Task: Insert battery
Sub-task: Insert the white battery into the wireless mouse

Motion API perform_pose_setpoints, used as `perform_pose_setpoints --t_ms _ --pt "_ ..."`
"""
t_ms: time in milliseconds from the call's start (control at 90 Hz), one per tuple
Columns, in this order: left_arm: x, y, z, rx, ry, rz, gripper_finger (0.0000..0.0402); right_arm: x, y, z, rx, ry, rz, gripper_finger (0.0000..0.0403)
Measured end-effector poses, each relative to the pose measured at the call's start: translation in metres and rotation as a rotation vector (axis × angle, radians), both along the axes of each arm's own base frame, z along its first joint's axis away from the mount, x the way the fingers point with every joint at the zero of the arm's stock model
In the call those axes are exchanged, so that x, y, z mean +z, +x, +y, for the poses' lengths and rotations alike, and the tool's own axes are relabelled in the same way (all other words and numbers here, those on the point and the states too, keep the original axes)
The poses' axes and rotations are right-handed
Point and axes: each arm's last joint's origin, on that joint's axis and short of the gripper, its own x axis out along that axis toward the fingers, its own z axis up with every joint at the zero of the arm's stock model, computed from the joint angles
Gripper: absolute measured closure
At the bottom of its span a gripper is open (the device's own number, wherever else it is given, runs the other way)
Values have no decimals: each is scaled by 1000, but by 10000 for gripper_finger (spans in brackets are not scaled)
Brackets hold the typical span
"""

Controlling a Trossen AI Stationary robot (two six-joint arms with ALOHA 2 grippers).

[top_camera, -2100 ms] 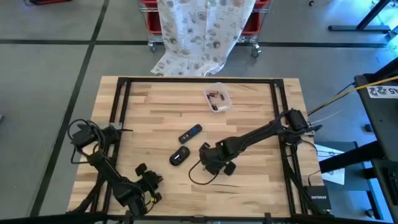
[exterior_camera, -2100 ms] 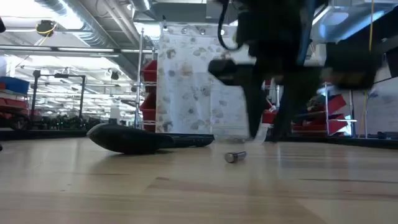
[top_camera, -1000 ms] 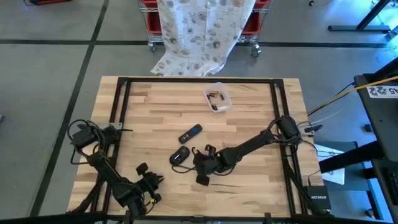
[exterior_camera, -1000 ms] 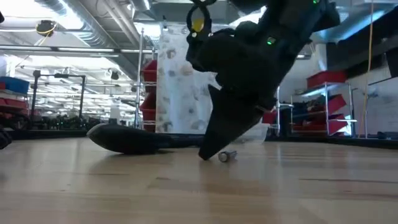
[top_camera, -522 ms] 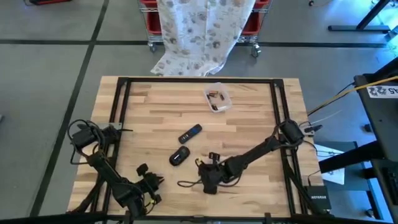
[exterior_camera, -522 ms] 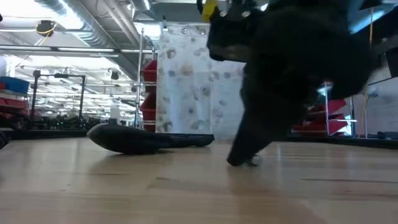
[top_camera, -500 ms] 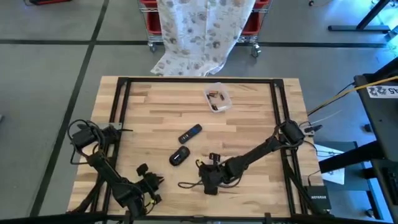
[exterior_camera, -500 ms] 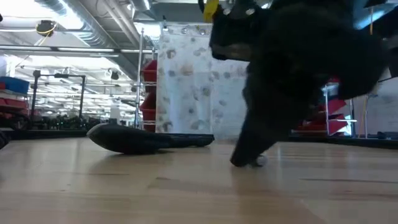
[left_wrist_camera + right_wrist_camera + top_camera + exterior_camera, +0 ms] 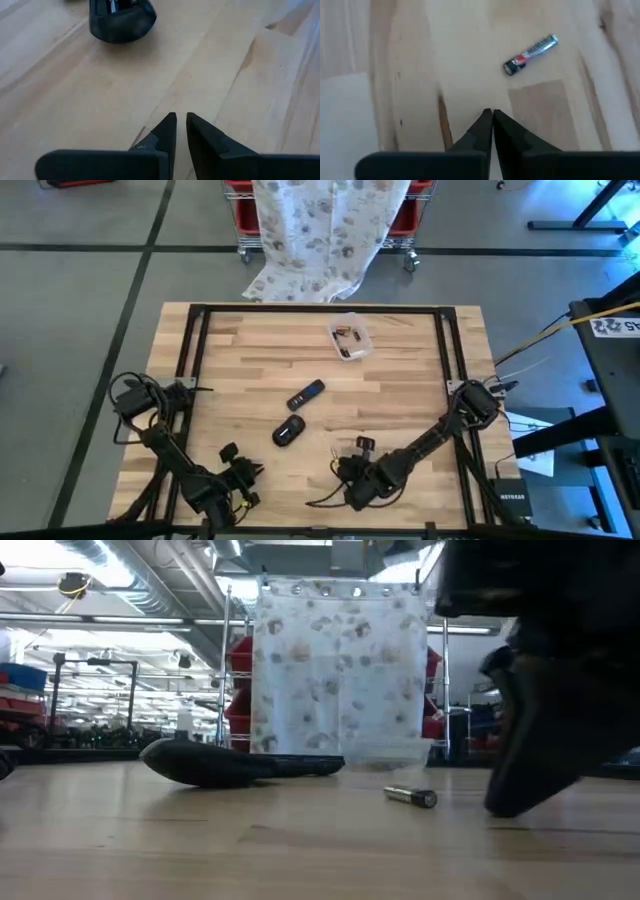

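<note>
Wooden table (image 9: 250, 370) seen from above, two dark arms reaching in from the left and right sides. Right gripper (image 9: 342, 470) low over the near middle of the table, fingers (image 9: 485, 127) pressed together to a point, holding nothing. Small cylindrical battery (image 9: 530, 54) lying flat on the bare wood just ahead of those fingertips, apart from them, silver with a red and dark label. Same battery (image 9: 411, 797) in the low view resting on its side, alone on the wood, with the right gripper's dark bulk beside it, its tip at the tabletop.

Black computer mouse (image 9: 289, 431) near the table's centre, a short way from the battery and not touching it. Dark remote control (image 9: 306, 394) lying at an angle just beyond the mouse. Clear plastic container (image 9: 350, 338) with small items inside, near the far edge.

Left gripper (image 9: 252, 472) parked at the near left part of the table, fingers (image 9: 167, 132) nearly together with only a thin gap, empty, pointing across bare wood toward the mouse (image 9: 121, 20).

Patterned white cloth (image 9: 325, 235) hanging over a red-binned cart beyond the far edge.
</note>
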Motion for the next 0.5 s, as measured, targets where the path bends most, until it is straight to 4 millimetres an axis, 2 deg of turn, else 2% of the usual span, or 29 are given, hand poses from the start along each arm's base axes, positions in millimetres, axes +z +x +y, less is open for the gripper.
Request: perform_pose_setpoints --t_ms 167,322,411,500 --pt "0 0 0 1 -1 -1 375 -6 -9 14 -142 -41 -152 376" --pt "0 0 0 -3 4 -4 375 -25 -16 23 -223 -124 -271 294" --pt "0 0 0 -8 11 -3 375 -37 -13 25 -290 -131 -363 242" --pt "0 0 0 -14 18 1 375 -45 -6 28 -329 -104 -440 209"
